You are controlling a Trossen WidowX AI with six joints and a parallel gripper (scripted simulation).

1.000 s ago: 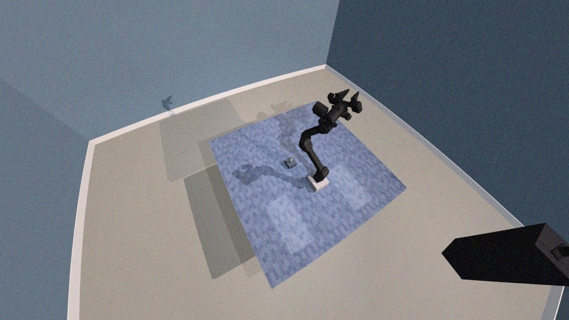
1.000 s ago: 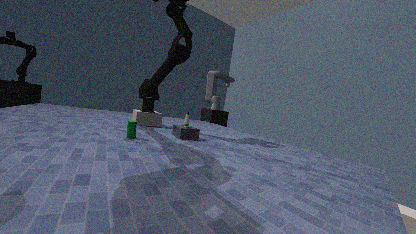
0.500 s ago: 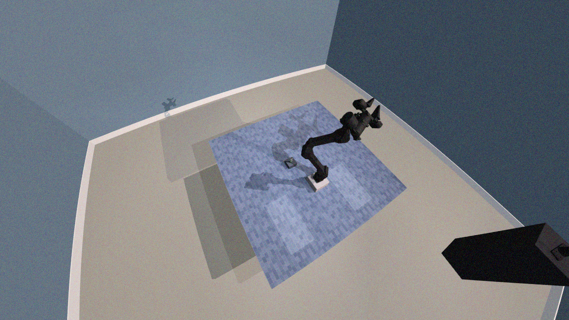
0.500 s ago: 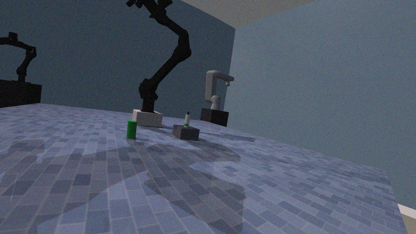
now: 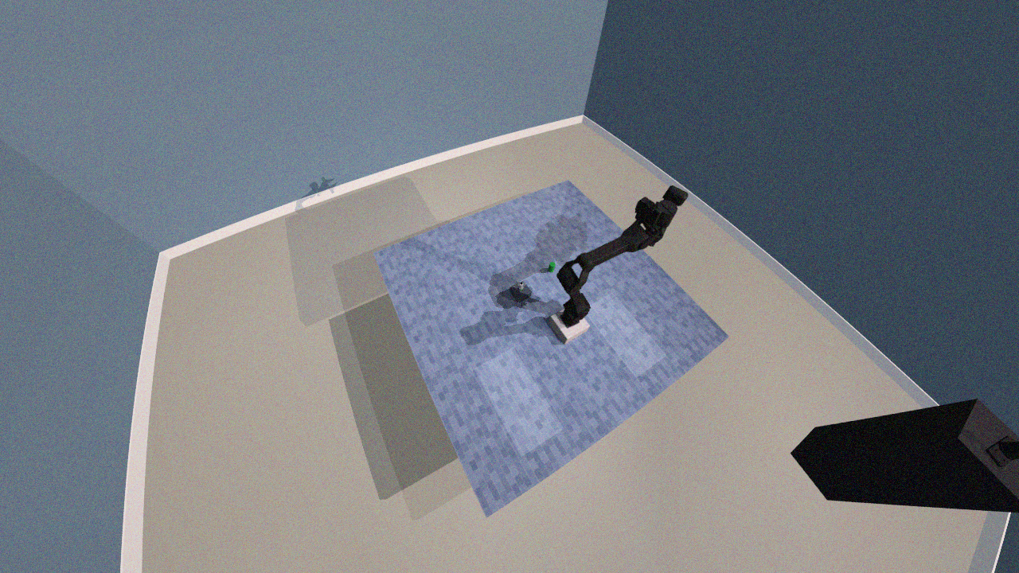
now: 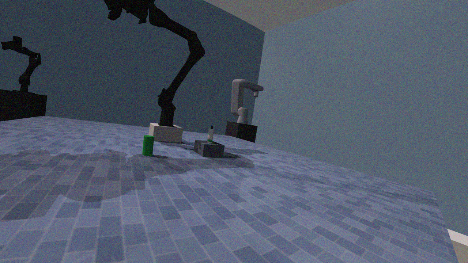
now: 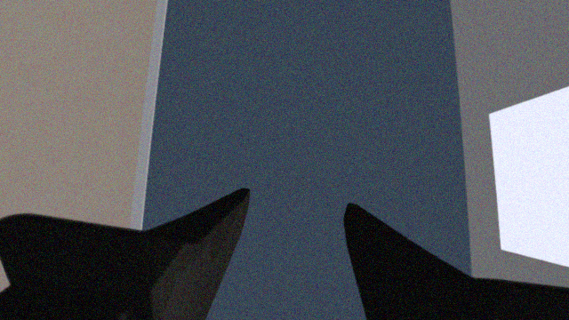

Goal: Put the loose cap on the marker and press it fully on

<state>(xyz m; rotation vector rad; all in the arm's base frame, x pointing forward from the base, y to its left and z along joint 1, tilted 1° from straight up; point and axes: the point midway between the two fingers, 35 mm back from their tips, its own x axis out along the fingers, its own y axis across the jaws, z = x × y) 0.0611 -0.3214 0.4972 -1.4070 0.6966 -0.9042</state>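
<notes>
The green cap (image 5: 551, 267) (image 6: 148, 145) stands upright on the table, apart from the holder block. The marker (image 5: 521, 285) (image 6: 210, 133) stands upright and uncapped in the dark holder block (image 6: 209, 149), its dark tip up and a green band low on its white body. My gripper (image 7: 297, 204) is partly open, with nothing between its fingers in the wrist view. The arm holds it high above the table, well away from both cap and marker. The wrist view shows only walls, floor and a bright panel, no cap or marker.
The arm's white base block (image 5: 570, 329) (image 6: 166, 133) stands on the blue tiled table top (image 5: 527, 399) (image 6: 261, 209), behind the cap and holder in the exterior view. Another dark arm (image 6: 24, 78) and a pale arm (image 6: 238, 96) stand on dark pedestals in the background.
</notes>
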